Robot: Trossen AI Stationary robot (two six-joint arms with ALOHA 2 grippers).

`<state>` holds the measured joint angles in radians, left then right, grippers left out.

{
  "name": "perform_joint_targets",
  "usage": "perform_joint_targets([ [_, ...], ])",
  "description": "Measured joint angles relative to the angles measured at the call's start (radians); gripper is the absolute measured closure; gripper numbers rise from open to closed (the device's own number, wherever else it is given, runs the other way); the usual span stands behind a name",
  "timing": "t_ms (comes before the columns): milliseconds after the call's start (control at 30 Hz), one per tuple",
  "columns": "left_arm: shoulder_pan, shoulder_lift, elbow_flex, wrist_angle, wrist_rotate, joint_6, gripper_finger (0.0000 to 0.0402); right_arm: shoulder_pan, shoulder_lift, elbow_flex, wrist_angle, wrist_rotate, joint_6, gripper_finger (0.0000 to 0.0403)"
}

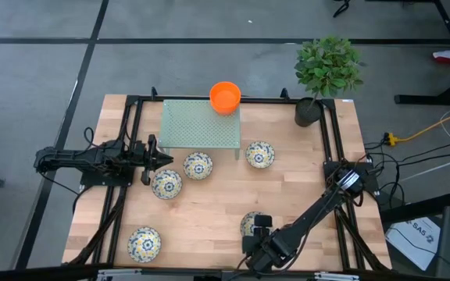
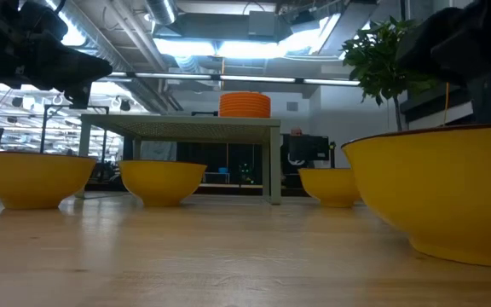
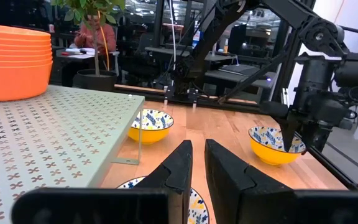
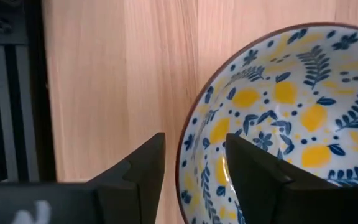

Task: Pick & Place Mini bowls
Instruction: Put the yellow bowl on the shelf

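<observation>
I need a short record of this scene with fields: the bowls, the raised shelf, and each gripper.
patterned bowls: five on the table, e.g. one at
orange bowls: stacked on the green perforated shelf
left gripper: raised beside the shelf, above a bowl, fingers nearly together, holding nothing
right gripper: fingers astride the rim of a bowl
plant pot: far right corner

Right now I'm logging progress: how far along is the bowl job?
Done: a stack of orange bowls sits on the green rack. In hand: the right gripper straddles a patterned bowl's rim, not yet lifted. Left: four more patterned bowls on the table; the left gripper waits near two.
</observation>
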<state>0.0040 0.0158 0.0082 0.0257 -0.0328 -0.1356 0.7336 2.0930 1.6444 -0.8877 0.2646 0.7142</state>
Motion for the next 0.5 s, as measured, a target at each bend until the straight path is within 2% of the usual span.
perform_joint_targets([
  [167, 0.0, 0.0, 0.0, 0.0, 0.0, 0.0, 0.0363, -0.011, 0.001, 0.0, 0.01, -0.004, -0.015, 0.0256],
  [500, 0.0, 0.0, 0.0, 0.0, 0.0, 0.0, 0.0363, -0.032, -0.006, 0.004, 0.006, 0.005, -0.075, 0.0387],
])
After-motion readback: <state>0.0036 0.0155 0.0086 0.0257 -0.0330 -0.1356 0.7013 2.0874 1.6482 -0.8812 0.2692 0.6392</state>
